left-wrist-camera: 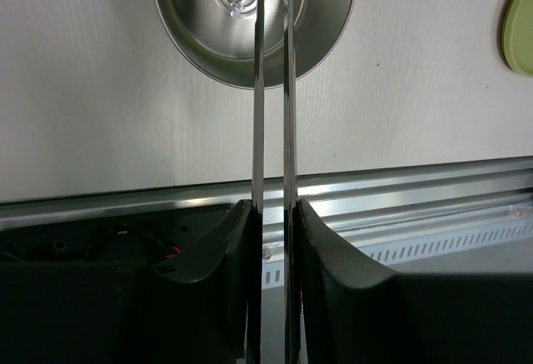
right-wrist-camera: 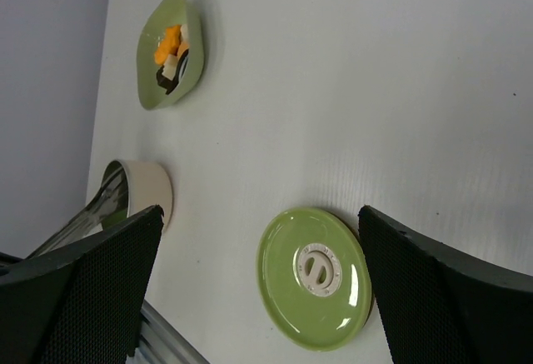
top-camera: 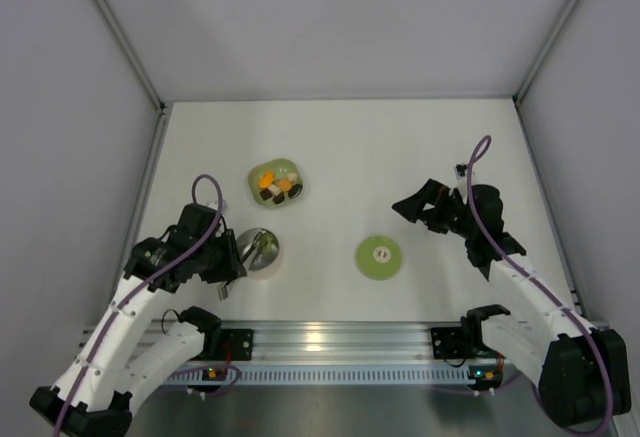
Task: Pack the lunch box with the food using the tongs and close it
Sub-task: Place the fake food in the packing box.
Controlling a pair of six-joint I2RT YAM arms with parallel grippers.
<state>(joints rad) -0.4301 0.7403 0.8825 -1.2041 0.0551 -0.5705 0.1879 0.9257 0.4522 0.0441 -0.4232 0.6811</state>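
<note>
Mid-packing, at the drop-off
My left gripper (left-wrist-camera: 273, 214) clamps the slim silvery metal tongs (left-wrist-camera: 288, 114), arms squeezed close, tips over the small round steel lunch box (left-wrist-camera: 200, 27). Next, I judge: drop any piece, fetch more orange and dark food pieces (top-camera: 277, 186) from the pale green dish (top-camera: 254, 175). My right gripper (right-wrist-camera: 260, 212) hangs wide open near the flat green lid (right-wrist-camera: 279, 285), unobstructed

The tongs (left-wrist-camera: 289, 131) end past the top edge, apparently over the lunch box (left-wrist-camera: 204, 35).

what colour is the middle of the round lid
Off-white, ringed by the green lid; clearest in the right wrist view.
</note>
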